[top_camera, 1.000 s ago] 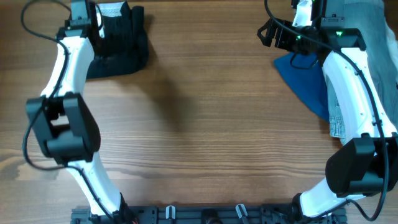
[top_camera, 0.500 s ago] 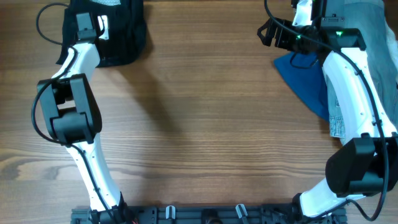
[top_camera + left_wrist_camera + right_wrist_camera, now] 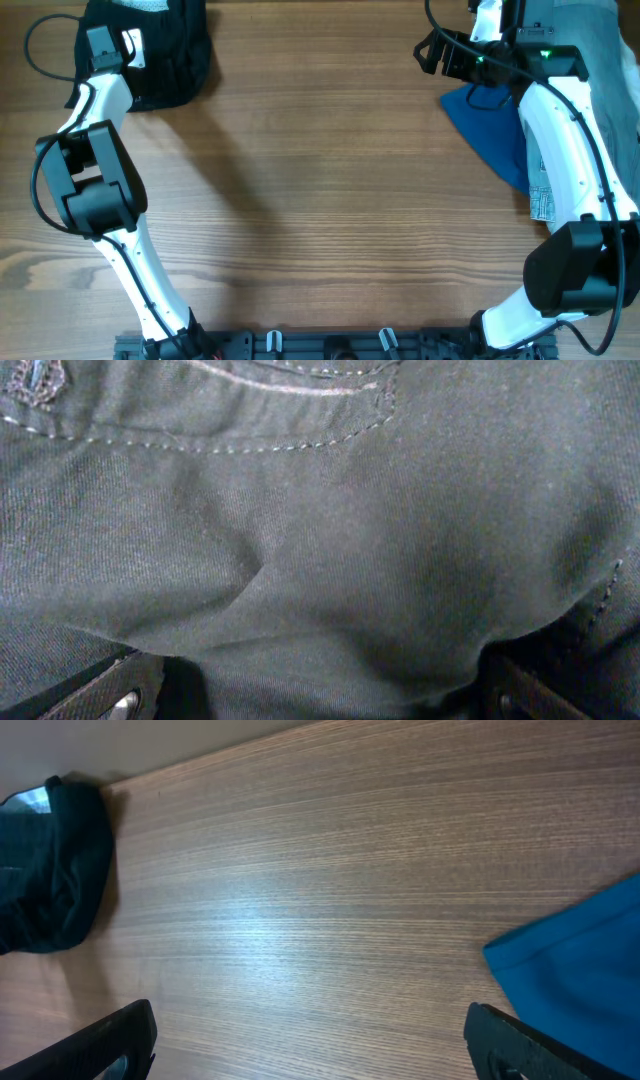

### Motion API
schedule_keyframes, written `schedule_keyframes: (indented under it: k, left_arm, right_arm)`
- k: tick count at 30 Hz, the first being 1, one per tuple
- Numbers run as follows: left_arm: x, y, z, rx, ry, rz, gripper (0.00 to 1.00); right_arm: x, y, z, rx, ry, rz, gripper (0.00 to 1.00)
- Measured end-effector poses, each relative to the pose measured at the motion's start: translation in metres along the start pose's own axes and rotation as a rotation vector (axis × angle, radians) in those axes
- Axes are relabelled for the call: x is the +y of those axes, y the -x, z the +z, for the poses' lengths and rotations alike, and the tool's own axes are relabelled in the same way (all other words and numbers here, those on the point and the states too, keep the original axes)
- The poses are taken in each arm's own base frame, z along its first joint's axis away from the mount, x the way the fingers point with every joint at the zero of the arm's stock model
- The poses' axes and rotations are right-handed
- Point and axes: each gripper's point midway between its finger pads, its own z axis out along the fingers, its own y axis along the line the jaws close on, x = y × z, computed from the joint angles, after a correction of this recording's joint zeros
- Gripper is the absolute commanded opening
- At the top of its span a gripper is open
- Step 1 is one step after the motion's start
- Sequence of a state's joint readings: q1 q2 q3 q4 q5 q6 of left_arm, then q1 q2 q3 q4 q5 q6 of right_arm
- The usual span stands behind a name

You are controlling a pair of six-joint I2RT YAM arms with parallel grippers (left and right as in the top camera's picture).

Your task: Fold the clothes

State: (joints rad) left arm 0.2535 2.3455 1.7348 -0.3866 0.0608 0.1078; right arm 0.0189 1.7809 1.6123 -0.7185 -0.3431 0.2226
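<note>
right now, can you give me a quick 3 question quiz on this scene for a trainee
1. True or false: the right gripper is holding the blue cloth.
2. In the overhead view, where does the black garment lie? A) top left corner B) centre of the table C) bottom right corner
3. Fill in: the left wrist view shows almost only ___ fabric with stitched seams.

Key: 1 false, its fingers stand apart over bare wood; 2 A; 3 black.

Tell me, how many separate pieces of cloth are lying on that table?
3. A black garment in the far left corner, a bright blue cloth at the far right, and pale denim jeans along the right edge, partly out of frame. Others could be hidden.
</note>
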Motion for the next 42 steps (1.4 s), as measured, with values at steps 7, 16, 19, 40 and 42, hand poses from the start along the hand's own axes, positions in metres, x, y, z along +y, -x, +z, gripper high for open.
schedule_keyframes:
  k: [7, 16, 19, 40, 42]
  left_arm:
    - [0.014, 0.039, -0.145, -0.088, 0.08, -0.018, 1.0]
    - [-0.042, 0.017, -0.528, -0.665, 0.03, 0.058, 1.0]
    - [-0.043, 0.003, -0.552, -0.718, 0.03, 0.058, 1.0]
    - [-0.031, -0.133, -0.597, -1.012, 0.075, 0.032, 1.0]
    - [-0.034, -0.131, -0.572, -1.08, 0.059, 0.037, 1.0]
  right_arm:
    - [0.01, 0.032, -0.002, -0.13, 0.042, -0.102, 1.0]
    - [-0.009, 0.043, -0.004, -0.178, -0.082, -0.118, 1.0]
    - [-0.01, 0.043, -0.004, -0.18, -0.085, -0.118, 1.0]
    - [-0.011, 0.043, -0.004, -0.18, -0.092, -0.117, 1.0]
    - [-0.012, 0.044, -0.004, -0.181, -0.095, -0.117, 1.0]
